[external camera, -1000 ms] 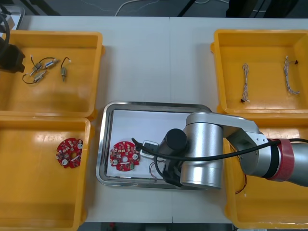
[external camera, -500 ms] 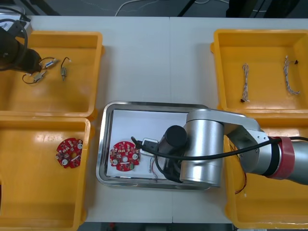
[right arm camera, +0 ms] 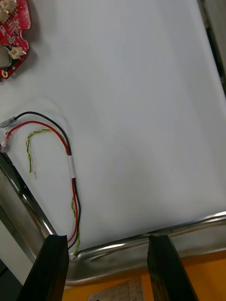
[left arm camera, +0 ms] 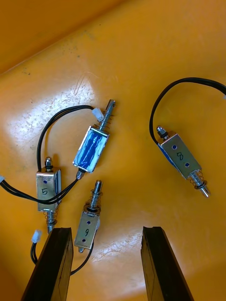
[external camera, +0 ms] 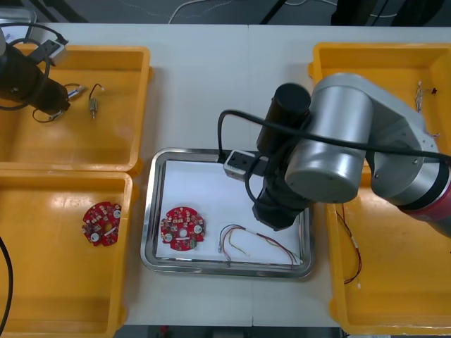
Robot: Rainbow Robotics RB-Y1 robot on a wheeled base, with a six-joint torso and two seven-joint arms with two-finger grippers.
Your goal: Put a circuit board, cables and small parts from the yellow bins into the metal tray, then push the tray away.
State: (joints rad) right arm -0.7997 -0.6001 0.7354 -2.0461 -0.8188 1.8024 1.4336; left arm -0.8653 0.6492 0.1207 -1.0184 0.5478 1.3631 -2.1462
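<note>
While right hand (right arm camera: 107, 241) hangs released, cable (right arm camera: 71, 165) lies just beyond (left hand (left arm camera: 107, 231) released).

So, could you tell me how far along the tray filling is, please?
Done: a circuit board and a red, black and yellow cable lie in the tray, under the open right claw. In hand: the open left claw hovers over the small metal parts in a yellow bin. Left: moving parts across, pushing the tray away.

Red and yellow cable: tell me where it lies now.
In the front view the red and yellow cable lies in the metal tray, along its near edge, right of the circuit board.
</note>
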